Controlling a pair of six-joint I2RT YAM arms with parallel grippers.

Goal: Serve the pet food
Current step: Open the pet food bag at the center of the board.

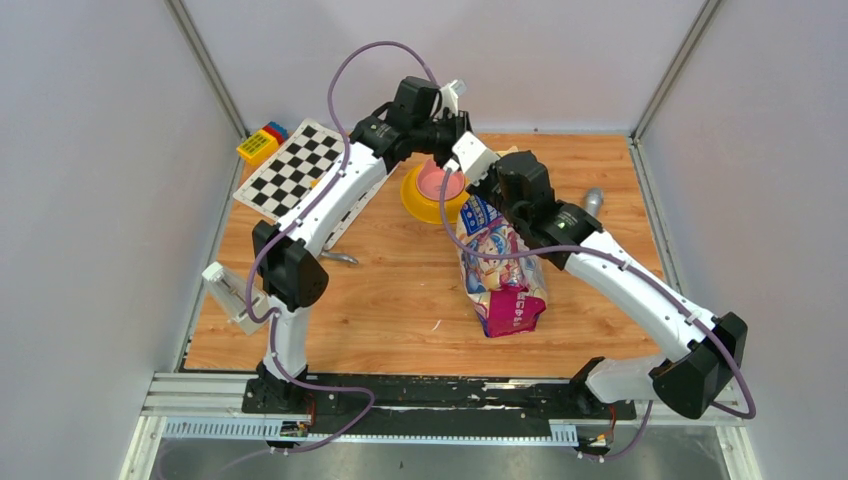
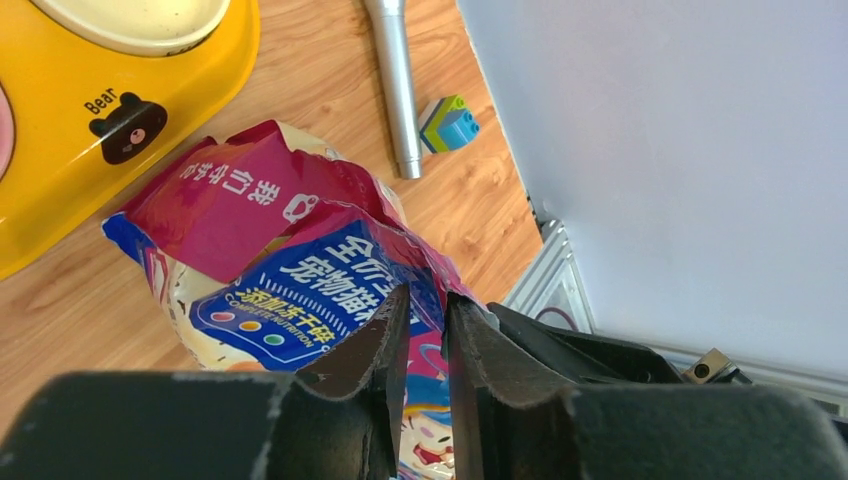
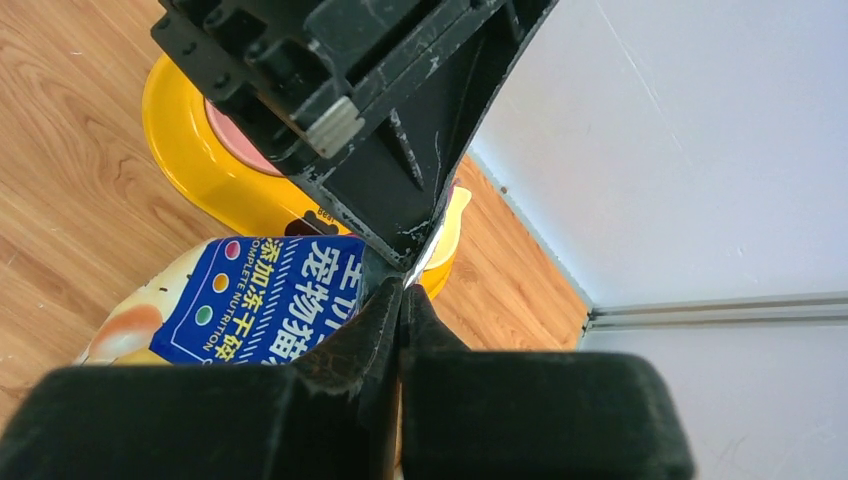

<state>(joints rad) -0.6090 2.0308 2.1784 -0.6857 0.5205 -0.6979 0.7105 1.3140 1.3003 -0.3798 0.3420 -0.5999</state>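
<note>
The right gripper (image 3: pixel 402 296) has its fingers pressed together on the raised top edge of the pet food bag (image 1: pixel 500 265). The left gripper (image 2: pixel 428 305) stands a narrow slit apart astride that same edge; whether it pinches cannot be told. The bag is held up steeply, leaning, magenta end toward the arm bases, top end toward the yellow feeder (image 1: pixel 418 203). It rests on a wood-grain table (image 1: pixel 390 300) between pale grey walls (image 1: pixel 100 200). The bag is glossy and crumpled, with a blue panel and cartoon print.
</note>
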